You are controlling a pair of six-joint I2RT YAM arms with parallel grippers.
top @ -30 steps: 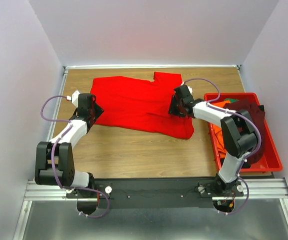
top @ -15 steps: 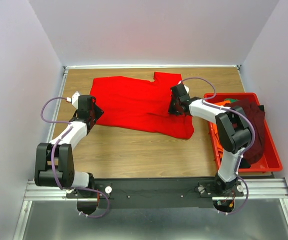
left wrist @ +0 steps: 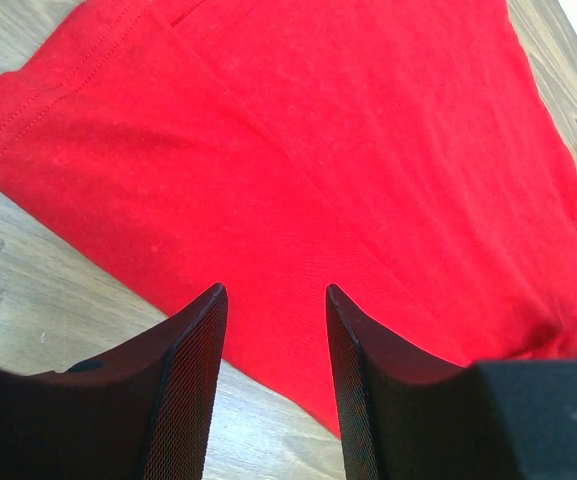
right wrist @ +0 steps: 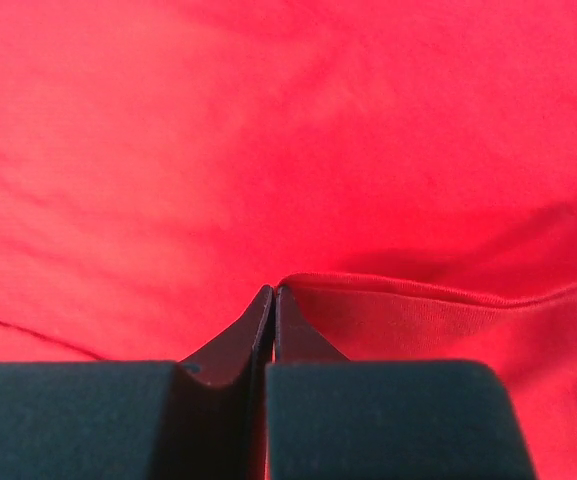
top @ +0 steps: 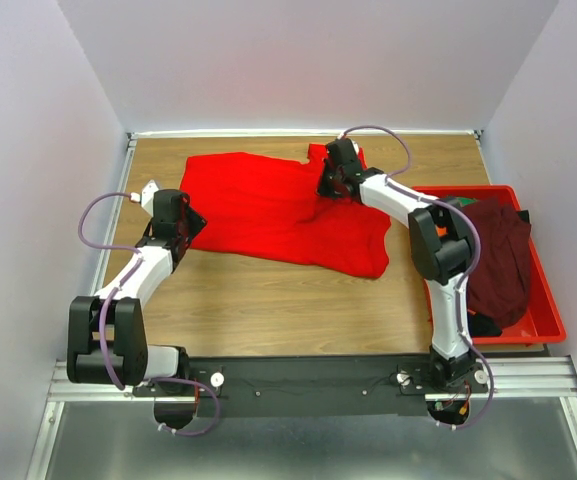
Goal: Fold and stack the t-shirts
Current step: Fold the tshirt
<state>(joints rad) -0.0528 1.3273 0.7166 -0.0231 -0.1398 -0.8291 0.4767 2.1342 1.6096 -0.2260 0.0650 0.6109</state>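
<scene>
Red plastic bin (top: 540,322) stands at the right edge of the bench (top: 268,300). It holds a dark maroon t-shirt (top: 496,255), bunched up and lying within the rim. The left arm reaches low along the left side of the bench. The left hand (left wrist: 273,295) has its fingers spread over the left border of the red t-shirt (top: 268,205), with the hem and bare wood showing between them; whether it touches the cloth cannot be told. The red t-shirt lies opened out on the far middle of the bench, rumpled toward its right side. The right arm is stretched far forward, its elbow passing over the bin's left part. The right hand (right wrist: 273,292) is at the shirt's far right portion, fingers pressed together and pinching a raised fold of the red cloth. A purple cable (top: 93,215) loops from each wrist. A black rail (top: 318,375) at the near edge carries both bases.
</scene>
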